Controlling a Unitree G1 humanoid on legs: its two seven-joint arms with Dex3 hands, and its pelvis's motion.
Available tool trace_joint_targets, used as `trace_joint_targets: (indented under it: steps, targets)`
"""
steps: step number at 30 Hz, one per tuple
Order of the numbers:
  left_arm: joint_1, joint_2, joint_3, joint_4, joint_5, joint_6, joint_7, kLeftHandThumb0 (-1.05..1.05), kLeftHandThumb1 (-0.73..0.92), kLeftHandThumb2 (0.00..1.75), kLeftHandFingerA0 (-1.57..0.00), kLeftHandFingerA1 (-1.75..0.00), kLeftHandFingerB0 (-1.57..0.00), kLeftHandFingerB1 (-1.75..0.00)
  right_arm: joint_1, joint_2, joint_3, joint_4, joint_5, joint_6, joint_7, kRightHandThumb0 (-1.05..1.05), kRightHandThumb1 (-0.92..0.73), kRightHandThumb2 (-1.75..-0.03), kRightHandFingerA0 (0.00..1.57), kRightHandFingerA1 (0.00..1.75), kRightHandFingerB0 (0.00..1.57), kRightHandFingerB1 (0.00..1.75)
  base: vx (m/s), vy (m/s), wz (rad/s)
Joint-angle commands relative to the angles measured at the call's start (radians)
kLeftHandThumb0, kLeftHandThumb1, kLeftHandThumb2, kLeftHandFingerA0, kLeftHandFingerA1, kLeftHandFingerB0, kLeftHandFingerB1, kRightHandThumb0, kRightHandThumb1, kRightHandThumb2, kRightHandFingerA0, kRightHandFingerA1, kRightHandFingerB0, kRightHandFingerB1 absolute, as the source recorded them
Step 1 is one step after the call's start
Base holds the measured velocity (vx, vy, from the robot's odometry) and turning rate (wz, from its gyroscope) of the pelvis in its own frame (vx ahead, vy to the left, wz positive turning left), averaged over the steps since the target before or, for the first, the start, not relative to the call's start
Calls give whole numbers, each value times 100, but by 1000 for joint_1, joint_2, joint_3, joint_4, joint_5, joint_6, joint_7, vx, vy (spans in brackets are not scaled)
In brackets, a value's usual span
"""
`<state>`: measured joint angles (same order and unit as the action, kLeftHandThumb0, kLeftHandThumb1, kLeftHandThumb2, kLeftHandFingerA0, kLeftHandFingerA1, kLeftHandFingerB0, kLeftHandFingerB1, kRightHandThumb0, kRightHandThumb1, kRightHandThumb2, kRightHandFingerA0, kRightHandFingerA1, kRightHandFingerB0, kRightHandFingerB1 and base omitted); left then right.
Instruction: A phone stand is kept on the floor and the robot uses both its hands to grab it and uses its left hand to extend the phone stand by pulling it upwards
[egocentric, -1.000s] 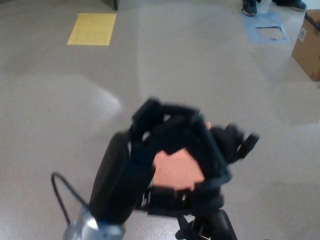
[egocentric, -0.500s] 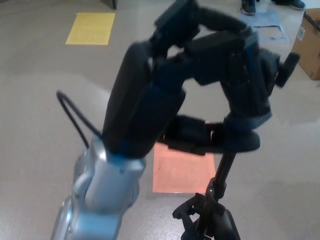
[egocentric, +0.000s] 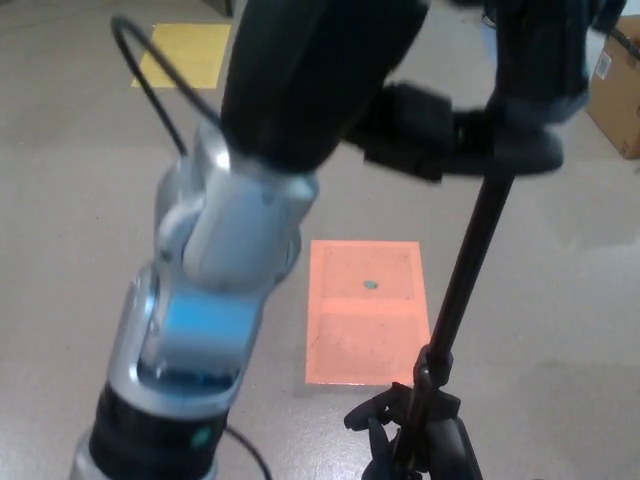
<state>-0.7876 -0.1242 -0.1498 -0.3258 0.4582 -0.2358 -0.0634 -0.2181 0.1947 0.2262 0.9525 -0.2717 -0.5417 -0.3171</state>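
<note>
Left hand grips the phone stand head.
Its arm blocks the floor; orange mat beneath, cardboard box far right.

Setting: you are looking at an indoor test or lab floor, industrial in kind rather than a home.

- Floor: smooth grey poured surface with a dull sheen and soft light patches, bare of carpet or tile.
- Orange square: flat marker stuck to the floor, with a small dark dot near its middle.
- Yellow rectangle: a second flat marker at the far left, partly hidden by the arm.
- Cardboard box: brown carton with a white label, standing at the right edge.

Coloured floor markers plus a shipping carton on open concrete-like ground point you to a robotics workspace or warehouse-style lab.
</note>
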Motion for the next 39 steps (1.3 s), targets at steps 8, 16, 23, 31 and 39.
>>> trace_joint_targets:
  steps: [8,16,23,31,39]
  targets:
    - [-316,10,170,-8,-124,118,81,-19,43,76,-106,-175,-85,-175,38,-9,21,94,-26,-10,-12,-64,-84,-70,86,159,69,143,0,0,0]
    - [-97,-27,109,-77,-182,69,40,-21,37,87,-133,-147,-111,-137,33,2,16,103,-11,-32,-17,-65,-70,-109,110,131,74,114,0,0,0]
    - [301,-30,34,-233,-106,54,71,-14,52,65,-103,-175,-79,-175,53,-2,16,33,-6,-50,-16,-64,-69,-108,112,132,77,110,0,0,0]
    - [702,-36,11,-275,-260,41,70,-10,57,60,-98,-175,-72,-175,100,-29,23,-88,3,-83,11,-64,-86,-66,79,161,68,135,0,0,0]
    - [843,-1,13,-170,-323,-84,74,-15,46,81,-124,-146,-96,-132,127,-33,18,-150,6,-72,12,-65,-84,-67,80,157,67,137,0,0,0]
